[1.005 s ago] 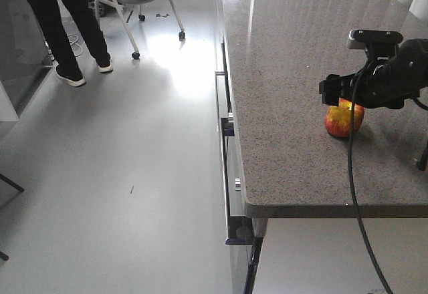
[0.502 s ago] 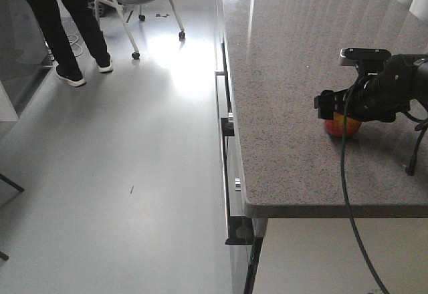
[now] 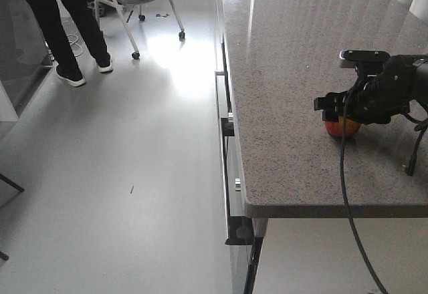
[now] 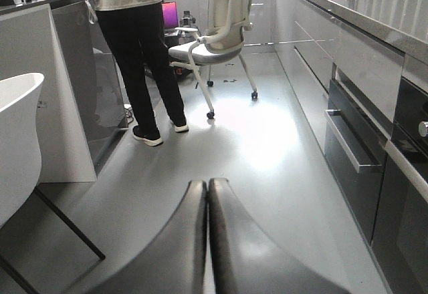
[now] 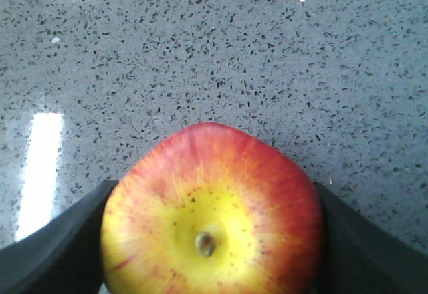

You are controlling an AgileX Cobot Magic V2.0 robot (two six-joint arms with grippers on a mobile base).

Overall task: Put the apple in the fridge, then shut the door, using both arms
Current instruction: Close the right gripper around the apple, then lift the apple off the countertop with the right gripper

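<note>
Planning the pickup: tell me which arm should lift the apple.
Right. Its hand straddles the apple on the counter, with fingers close on both sides. The left hand is shut, out over the floor, away from the counter.

Left tool (image 4: pixel 207 237): both fingers pressed together along their whole length, nothing between them. It points forward and slightly down.

Right arm (image 3: pixel 401 80): reaches in from the right edge, wrist turned so the tool faces down.

Right tool (image 3: pixel 339 112): jaws set apple-wide, one dark finger (image 5: pixel 57 254) on each flank of the apple (image 5: pixel 214 220), both touching its skin.
</note>
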